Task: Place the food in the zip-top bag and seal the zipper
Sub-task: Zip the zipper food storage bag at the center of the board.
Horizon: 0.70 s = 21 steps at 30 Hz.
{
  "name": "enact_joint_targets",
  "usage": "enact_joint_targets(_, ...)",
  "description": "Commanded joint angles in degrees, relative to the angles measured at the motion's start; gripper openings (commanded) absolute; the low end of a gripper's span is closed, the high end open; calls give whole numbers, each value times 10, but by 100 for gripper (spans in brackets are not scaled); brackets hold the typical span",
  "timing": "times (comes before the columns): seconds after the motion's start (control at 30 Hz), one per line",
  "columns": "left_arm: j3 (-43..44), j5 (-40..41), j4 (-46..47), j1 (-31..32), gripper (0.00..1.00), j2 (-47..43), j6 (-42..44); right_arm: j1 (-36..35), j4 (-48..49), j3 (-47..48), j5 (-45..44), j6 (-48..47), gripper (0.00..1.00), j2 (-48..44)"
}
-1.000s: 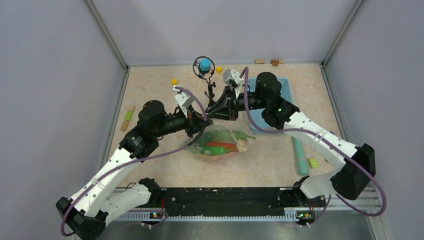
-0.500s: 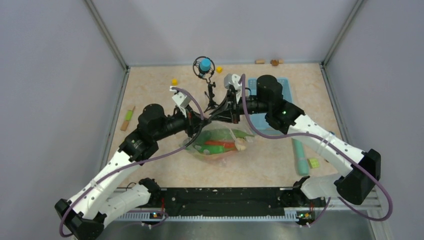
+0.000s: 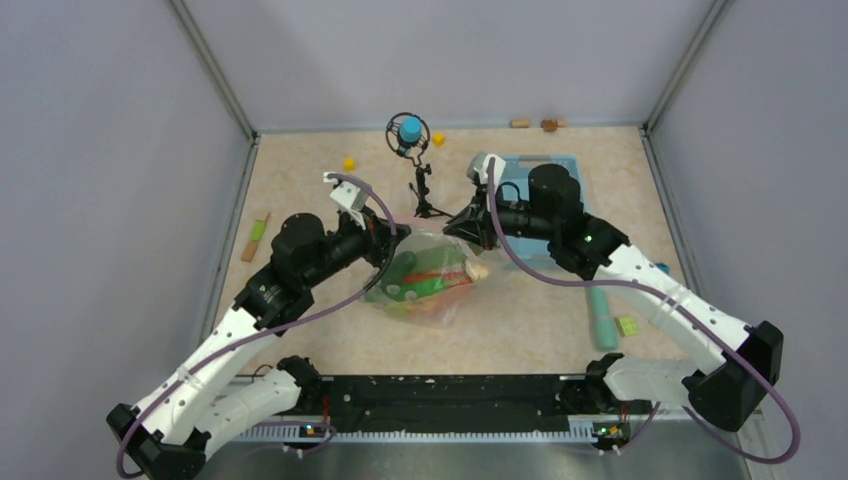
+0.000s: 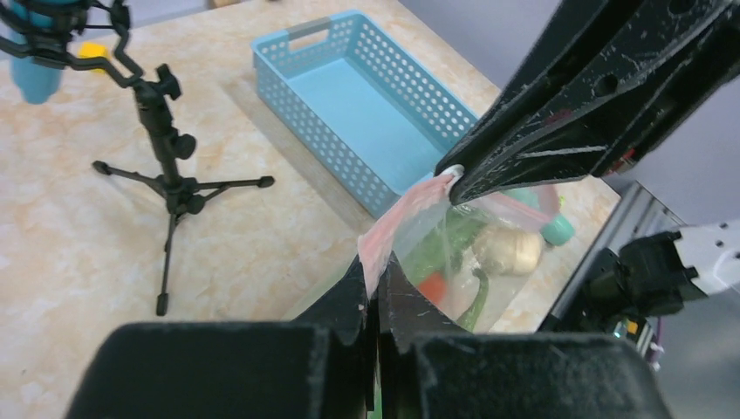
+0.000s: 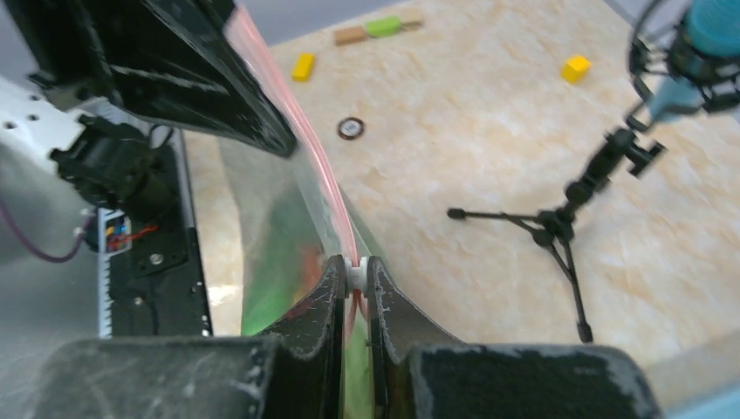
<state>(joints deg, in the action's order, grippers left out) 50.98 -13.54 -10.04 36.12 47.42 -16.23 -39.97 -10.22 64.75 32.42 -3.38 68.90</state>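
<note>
The zip-top bag hangs between my two grippers above the table, with the food inside: green cucumber, orange carrot, red pepper and a beige mushroom. My left gripper is shut on the left end of the pink zipper, as the left wrist view shows. My right gripper is shut on the white slider on the zipper, which runs taut to the left gripper. The right wrist view shows this grip.
A microphone on a small black tripod stands just behind the bag. A light blue basket lies behind the right arm. A teal cylinder and a small green block lie at the right. Yellow cubes sit at the back.
My grippers have drawn apart: the right one slid rightward along the zipper with the slider, the left one pulled back left. The bag's top edge is now stretched and the bag shifted slightly left.
</note>
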Motion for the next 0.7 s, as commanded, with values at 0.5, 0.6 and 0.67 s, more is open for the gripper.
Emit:
enact_joint_targets(0.5, 7, 241, 13, -10, 0, -44, 3, 51, -132, -59, -493, 85, 0, -84)
enact_joint_targets(0.6, 6, 262, 9, -10, 0, -52, 5, 69, -132, -69, -500, 89, 0, -82)
enact_joint_targets(0.67, 5, 271, 10, -9, 0, -56, 6, 72, -133, -75, -511, 89, 0, -80)
